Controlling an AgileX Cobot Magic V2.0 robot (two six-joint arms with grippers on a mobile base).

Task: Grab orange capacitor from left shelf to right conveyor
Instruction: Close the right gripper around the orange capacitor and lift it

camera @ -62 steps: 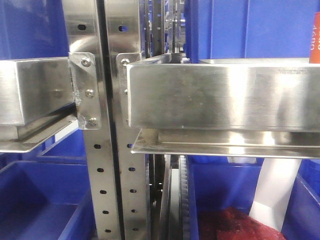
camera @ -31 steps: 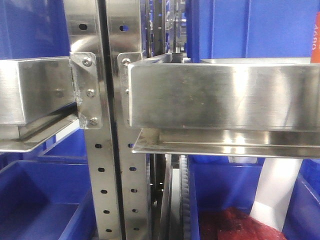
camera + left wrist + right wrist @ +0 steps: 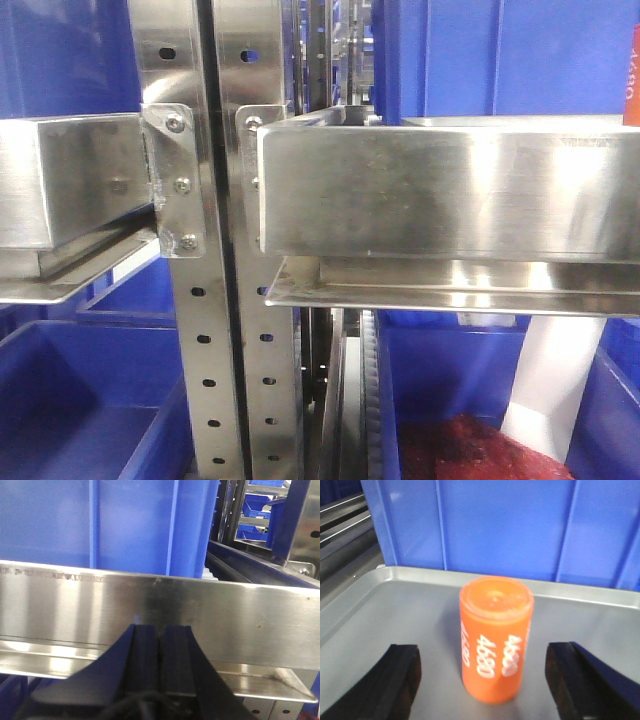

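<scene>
Orange capacitor stands upright on a grey metal tray in the right shelf, "4680" print facing the right wrist camera. Blue bin wall is close behind the tray. Front view only catches an orange sliver at the right edge, above the steel rail. Conveyor isn't in any view.

Right tool: spread wide, one finger on each side of the capacitor, neither touching. Judging by that, we're at pre-grasp, nothing lifted yet.

Left tool: fingers pressed together, holding nothing, parked facing a shelf rail.

Risks from here:
- The capacitor isn't centred in the gap; it sits nearer the finger on the picture's right. On closing, that finger lands first and shoves it sideways. A narrow upright can could tip and roll across the tray.
- Fingers look low on the body. Can't tell how much clearance there is to the tray floor, so scraping is possible if it drops further.
- The side looks smooth and round. A light pinch could let it slip or twist during the swing to the conveyor.
- Pushing further forward would drive it towards the bin wall.
- The tray has a raised rim, so lift straight up before pulling back or the can catches on it.
</scene>
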